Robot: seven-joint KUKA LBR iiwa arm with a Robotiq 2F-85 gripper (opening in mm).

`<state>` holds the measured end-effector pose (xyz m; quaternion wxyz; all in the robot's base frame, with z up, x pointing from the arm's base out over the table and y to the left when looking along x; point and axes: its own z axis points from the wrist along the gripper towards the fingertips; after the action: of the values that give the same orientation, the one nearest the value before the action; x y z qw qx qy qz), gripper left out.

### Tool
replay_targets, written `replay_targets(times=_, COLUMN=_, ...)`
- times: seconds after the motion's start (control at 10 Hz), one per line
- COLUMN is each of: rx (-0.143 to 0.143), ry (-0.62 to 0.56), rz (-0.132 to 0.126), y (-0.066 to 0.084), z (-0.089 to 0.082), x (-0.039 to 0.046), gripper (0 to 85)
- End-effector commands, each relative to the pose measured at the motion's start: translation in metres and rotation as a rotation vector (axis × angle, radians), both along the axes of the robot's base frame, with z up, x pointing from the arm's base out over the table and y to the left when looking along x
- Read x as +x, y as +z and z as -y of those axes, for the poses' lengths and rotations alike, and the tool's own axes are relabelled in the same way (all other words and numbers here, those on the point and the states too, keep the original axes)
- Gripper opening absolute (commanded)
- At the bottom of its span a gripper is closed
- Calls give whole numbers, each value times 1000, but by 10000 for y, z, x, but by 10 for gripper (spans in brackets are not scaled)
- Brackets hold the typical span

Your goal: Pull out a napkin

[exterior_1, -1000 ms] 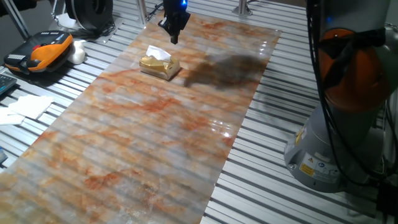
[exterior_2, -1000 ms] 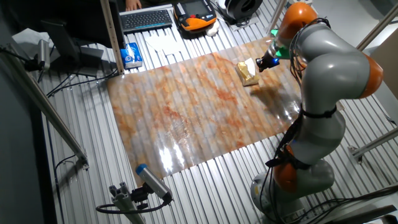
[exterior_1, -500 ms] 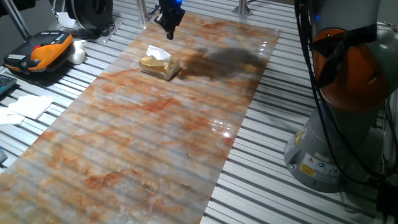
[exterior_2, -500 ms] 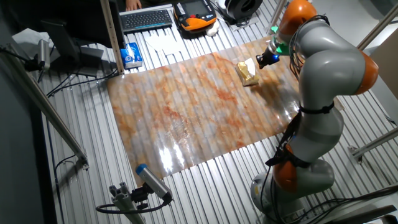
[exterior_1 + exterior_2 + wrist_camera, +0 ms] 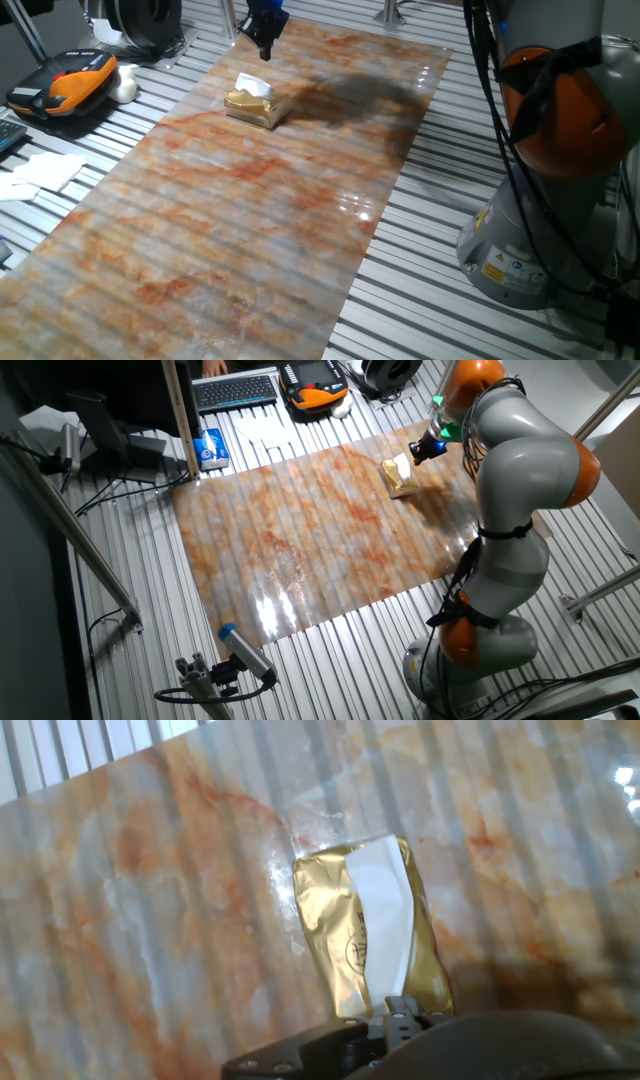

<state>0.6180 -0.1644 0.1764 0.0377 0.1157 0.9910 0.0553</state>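
Approach step, by my judgement: the claw is hovering above and just beyond the golden box; it is fully shut. The napkin is protruding from the box's top slot, ungrasped. Next move requires descending onto that tuft. The marbled tabletop is lying over slatted aluminium; a keyboard sits well beyond the box.
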Motion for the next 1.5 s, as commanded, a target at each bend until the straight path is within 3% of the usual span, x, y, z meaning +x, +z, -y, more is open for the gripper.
replay_targets(times=0.0, rx=1, ry=1, rz=2, y=-23, z=0, x=16, gripper=0)
replay_targets(times=1.2, rx=-2, ry=-25, rz=19, y=-197, z=13, x=56, gripper=0)
replay_targets(times=1.3, rx=-18, ry=-42, rz=24, y=-205, z=12, x=58, gripper=170)
replay_targets(times=1.4, rx=-28, ry=-53, rz=26, y=-208, z=10, x=60, gripper=170)
